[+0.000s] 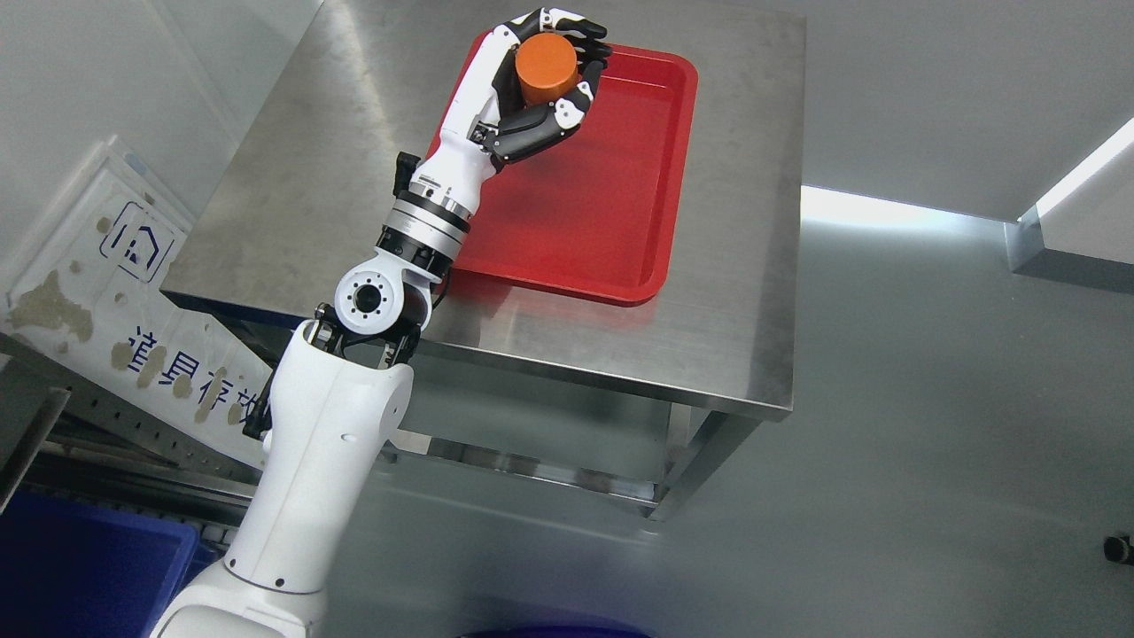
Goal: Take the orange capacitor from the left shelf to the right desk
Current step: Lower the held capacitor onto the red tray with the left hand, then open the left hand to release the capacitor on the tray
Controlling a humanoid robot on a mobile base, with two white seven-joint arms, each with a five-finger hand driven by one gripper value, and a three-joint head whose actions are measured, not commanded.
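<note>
Head view of the left arm reaching from the lower left across a steel surface (292,204). The left robot hand (540,75) is closed around the orange capacitor (546,69) — a short orange cylinder seen end-on, its flat top facing the camera. Black-and-white fingers (576,25) curl over the far side of the capacitor, and the thumb wraps its near side, so the part is enclosed on both sides.

The landmark is the red tray (602,204), which lies flat on the surface. The capacitor sits over the tray's far left corner, held in the hand; whether it touches the tray floor cannot be told from this angle. The wrist and forearm cross the tray's left rim, and the elbow joint lies just off the tray's near left corner, at the edge of the surface.

Left of the tray, beyond the surface, a white sign board (97,292) leans — and below it a blue bin (89,567) shows.
</note>
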